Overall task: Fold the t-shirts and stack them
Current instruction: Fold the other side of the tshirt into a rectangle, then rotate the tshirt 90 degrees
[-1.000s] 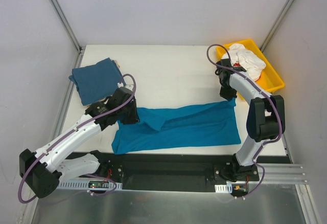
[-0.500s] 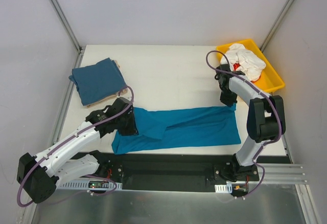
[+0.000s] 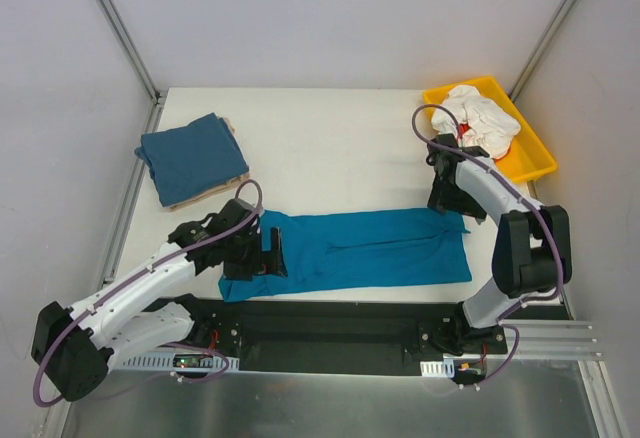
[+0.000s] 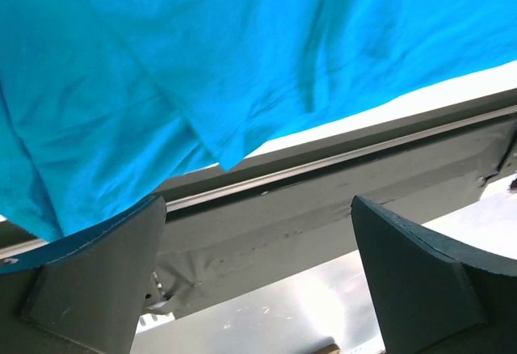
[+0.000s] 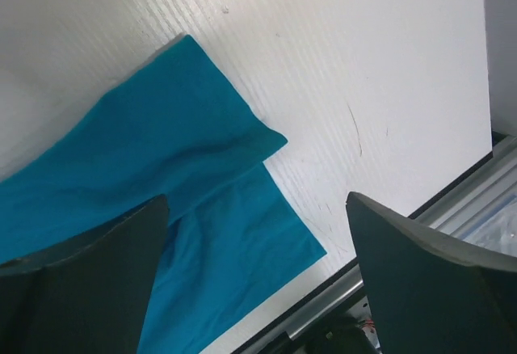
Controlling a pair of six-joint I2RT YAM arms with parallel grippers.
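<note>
**Teal Shirt Lay in a Long Band, Both Claws Spread**

Overhead view: the teal-blue t-shirt [image 3: 370,248] lay as a long band across the lower middle. The left gripper [image 3: 272,258] sat at its left end and the right gripper [image 3: 447,203] at its upper right corner. The slate-blue t-shirt [image 3: 190,156] lay folded at upper left.

Left wrist view: its jaws stood wide apart, pinching nothing, with teal cloth filling the upper frame.

Right wrist view: its jaws were likewise spread and empty over a doubled corner at lower left. The cloth looked light and limp, so pinching both layers at the end corners seemed the best hold.
</note>
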